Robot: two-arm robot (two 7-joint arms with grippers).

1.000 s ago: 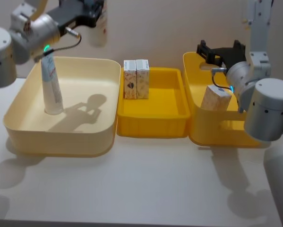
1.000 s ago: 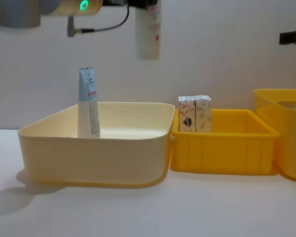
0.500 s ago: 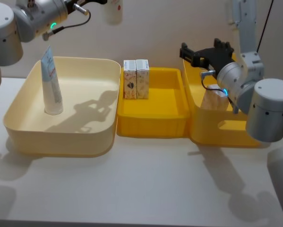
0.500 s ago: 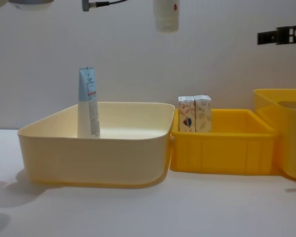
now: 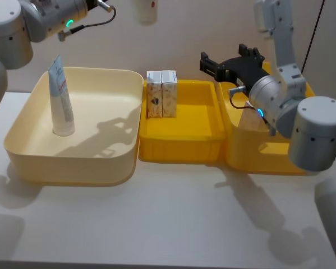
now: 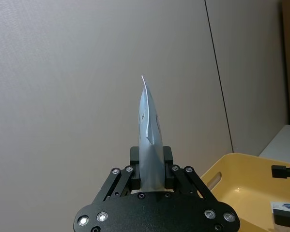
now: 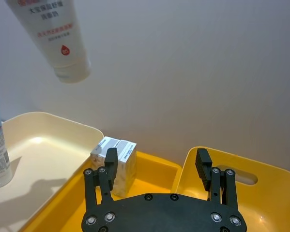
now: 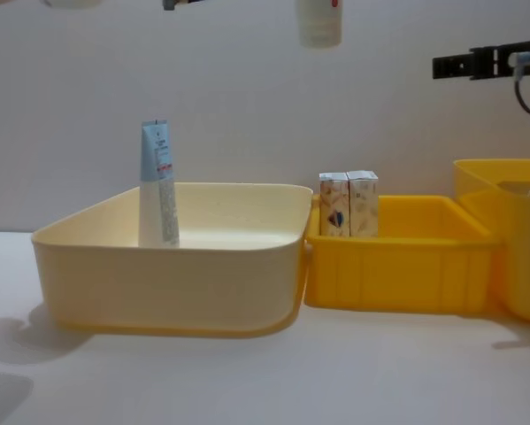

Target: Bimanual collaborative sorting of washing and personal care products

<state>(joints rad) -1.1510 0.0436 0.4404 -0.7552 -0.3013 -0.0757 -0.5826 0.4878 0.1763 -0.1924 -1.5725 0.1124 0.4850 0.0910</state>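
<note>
As the left hand (image 6: 152,166) pinches it, 1 tube (image 6: 148,125) stands seemingly upright.

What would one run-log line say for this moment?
left gripper: shut on raised tube | right gripper: open, empty, in air | cream bin: second tube upright | middle yellow bin: two cartons

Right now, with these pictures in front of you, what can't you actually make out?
The hanging tube: its upper part and the left pincer gripping it are cut off by the top edge in the head and chest views.
The right-hand yellow bin: the right arm covers most of its inside in the head view; the chest view's right edge cuts it off.
The two cartons: print too small to read.
</note>
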